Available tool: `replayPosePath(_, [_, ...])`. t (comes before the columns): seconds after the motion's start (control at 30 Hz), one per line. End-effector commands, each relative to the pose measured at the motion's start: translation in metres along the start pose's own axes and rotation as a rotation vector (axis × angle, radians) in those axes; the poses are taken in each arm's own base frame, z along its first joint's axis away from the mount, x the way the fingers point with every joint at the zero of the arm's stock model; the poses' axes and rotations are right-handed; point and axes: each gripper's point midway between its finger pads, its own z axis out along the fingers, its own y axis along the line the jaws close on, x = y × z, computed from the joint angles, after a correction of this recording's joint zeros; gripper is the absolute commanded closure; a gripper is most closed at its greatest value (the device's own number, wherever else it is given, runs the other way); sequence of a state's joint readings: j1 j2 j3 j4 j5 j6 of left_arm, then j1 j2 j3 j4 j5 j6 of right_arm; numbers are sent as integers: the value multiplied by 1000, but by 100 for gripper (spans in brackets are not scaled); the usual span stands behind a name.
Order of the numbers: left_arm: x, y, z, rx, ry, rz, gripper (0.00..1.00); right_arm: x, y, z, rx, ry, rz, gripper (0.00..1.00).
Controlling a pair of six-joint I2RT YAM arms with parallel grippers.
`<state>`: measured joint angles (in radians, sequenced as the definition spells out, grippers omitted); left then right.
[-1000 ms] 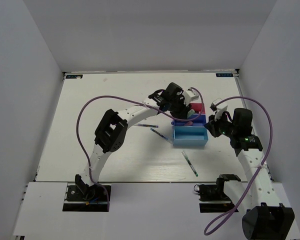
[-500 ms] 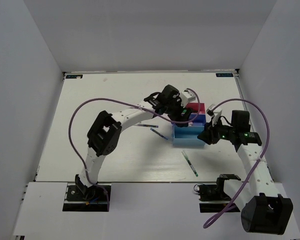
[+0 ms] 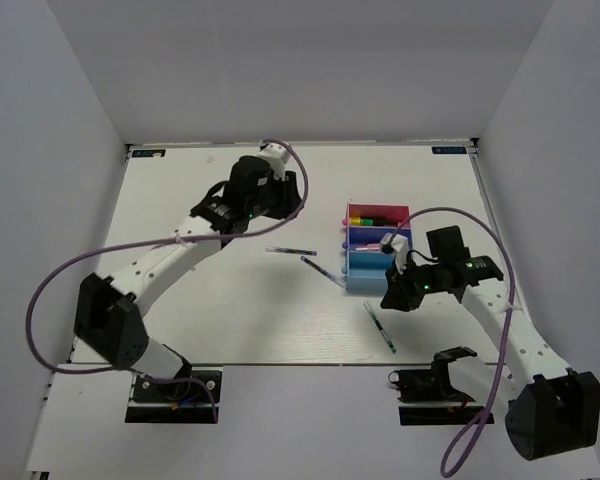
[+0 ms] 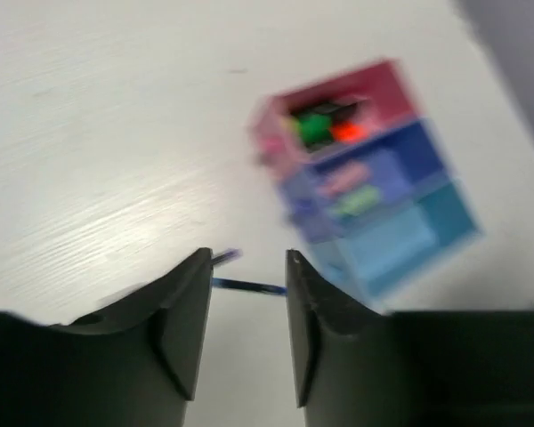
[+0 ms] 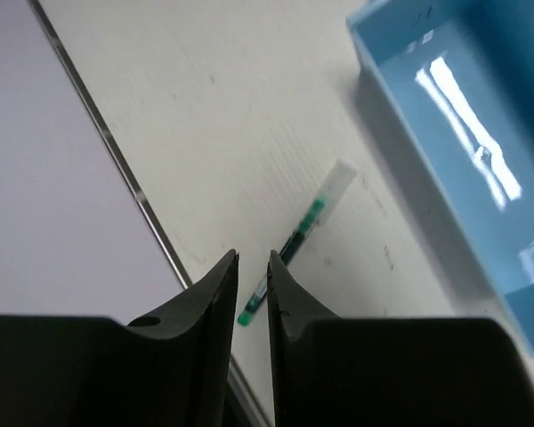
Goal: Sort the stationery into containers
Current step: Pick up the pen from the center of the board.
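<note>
The containers are three joined trays: pink (image 3: 375,214), purple-blue (image 3: 376,238) and light blue (image 3: 379,272). The blurred left wrist view shows green and orange highlighters (image 4: 325,130) in the pink tray, pink and pale green ones (image 4: 351,191) in the purple-blue tray, and nothing in the light blue tray (image 4: 400,240). Two blue-ended pens (image 3: 291,250) (image 3: 322,270) lie left of the trays. A green pen (image 3: 381,327) lies in front of them. My left gripper (image 3: 292,197) is open and empty, up to the trays' left. My right gripper (image 3: 390,297) hovers by the green pen (image 5: 300,238), its jaws slightly apart and empty.
White walls enclose the table on three sides. A metal strip (image 5: 116,151) runs along the table's near edge close to the green pen. Purple cables loop above both arms.
My left arm has swung back and left, away from the trays. My right gripper has moved from beside the trays down toward the green pen.
</note>
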<state>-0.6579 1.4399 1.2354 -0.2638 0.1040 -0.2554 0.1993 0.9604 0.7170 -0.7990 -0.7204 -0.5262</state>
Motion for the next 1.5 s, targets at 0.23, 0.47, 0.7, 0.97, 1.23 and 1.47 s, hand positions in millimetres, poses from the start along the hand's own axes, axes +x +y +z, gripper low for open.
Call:
replayPosePath(0.23, [103, 97, 31, -541, 352, -416, 30, 65, -18, 30, 246, 393, -50, 69])
replayPosePath(0.47, [123, 104, 32, -497, 354, -595, 29, 80, -30, 45, 331, 473, -104, 61])
replayPosePath(0.7, [136, 106, 31, -485, 371, -618, 29, 80, -28, 56, 337, 489, -109, 57])
replayPosePath(0.97, [141, 104, 22, -469, 371, -623, 28, 80, -20, 60, 306, 484, -84, 55])
replayPosePath(1.23, [143, 102, 13, -464, 369, -618, 28, 89, -20, 63, 300, 548, -72, 65])
replayPosePath(1.47, [142, 107, -2, -471, 353, -619, 28, 101, -18, 65, 282, 659, -96, 86])
